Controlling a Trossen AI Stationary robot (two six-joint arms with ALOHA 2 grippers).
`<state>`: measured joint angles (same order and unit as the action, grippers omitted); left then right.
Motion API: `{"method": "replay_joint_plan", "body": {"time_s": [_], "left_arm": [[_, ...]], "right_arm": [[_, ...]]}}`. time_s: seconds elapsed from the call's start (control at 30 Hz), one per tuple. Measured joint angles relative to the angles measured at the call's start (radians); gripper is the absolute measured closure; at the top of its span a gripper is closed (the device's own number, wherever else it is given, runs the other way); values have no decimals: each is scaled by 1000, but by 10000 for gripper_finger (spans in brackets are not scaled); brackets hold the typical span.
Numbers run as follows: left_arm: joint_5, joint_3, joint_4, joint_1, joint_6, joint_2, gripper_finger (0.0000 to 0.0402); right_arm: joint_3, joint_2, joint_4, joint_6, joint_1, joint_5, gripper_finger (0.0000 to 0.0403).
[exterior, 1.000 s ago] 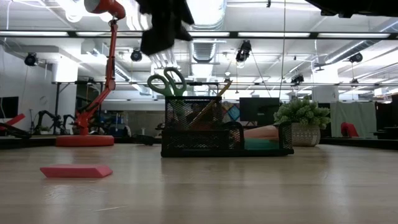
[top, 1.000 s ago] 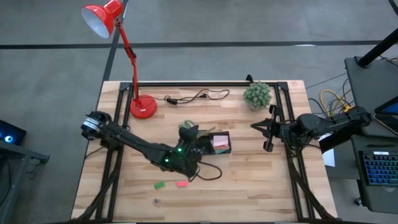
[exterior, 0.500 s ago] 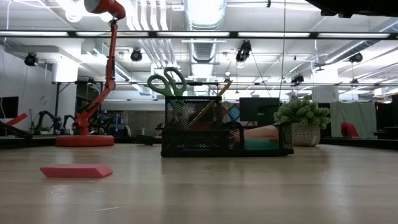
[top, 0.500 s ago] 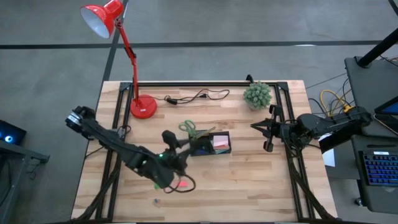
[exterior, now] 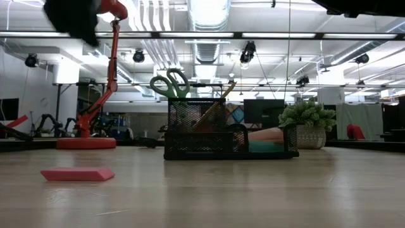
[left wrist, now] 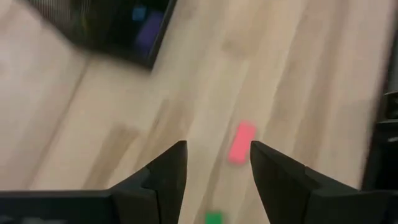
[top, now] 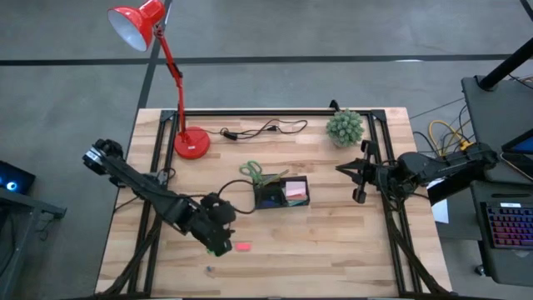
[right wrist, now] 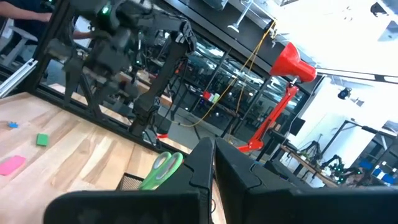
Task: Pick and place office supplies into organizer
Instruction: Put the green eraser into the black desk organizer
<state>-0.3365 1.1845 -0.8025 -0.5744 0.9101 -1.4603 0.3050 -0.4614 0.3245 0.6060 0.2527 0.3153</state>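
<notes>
The black mesh organizer (top: 281,192) stands mid-table. Green-handled scissors (exterior: 169,83) stick up out of it, with a yellow pencil (exterior: 218,101) beside them and a pink sticky-note pad (top: 295,190) in its right compartment. A red piece (left wrist: 241,142) and a green piece (left wrist: 213,218) lie flat on the wood near the front. My left gripper (left wrist: 216,149) hovers open above them with nothing between its fingers; in the high view my left gripper (top: 220,240) hides the green piece. My right gripper (right wrist: 212,155) waits shut at the right, above the table.
A red lamp's base (top: 191,144) and a black cable (top: 262,129) sit at the far left. A small plant (top: 345,127) stands at the far right. A tiny piece (top: 210,269) lies near the front edge. Bare wood stretches right of the red piece.
My left gripper has left the organizer and gone toward the table's near-left, rolling its wrist, and now hangs over the green and red pieces. It has stayed open. The scissors and the other supplies in the organizer have not moved.
</notes>
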Motion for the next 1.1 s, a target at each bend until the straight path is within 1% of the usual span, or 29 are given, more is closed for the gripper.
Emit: {"method": "replay_joint_plan", "body": {"time_s": [0.07, 0.23, 0.3, 0.5, 0.83, 1.1], "left_arm": [[25, -26, -17, -5, 57, -17, 240], [184, -54, -54, -17, 188, -91, 240], [242, -60, -44, -24, 207, -126, 240], [362, -67, -51, -29, 210, -226, 240], [368, -70, -44, -54, 210, -296, 240], [357, -79, -37, -56, 209, -305, 240]], "right_arm": [[0, 0, 1, 5, 0, 0, 394], [0, 0, 6, 7, 0, 0, 394], [0, 0, 7, 9, 0, 0, 394], [0, 0, 9, 35, 0, 0, 394], [0, 0, 25, 50, 0, 0, 394], [0, 0, 26, 50, 0, 0, 394]]}}
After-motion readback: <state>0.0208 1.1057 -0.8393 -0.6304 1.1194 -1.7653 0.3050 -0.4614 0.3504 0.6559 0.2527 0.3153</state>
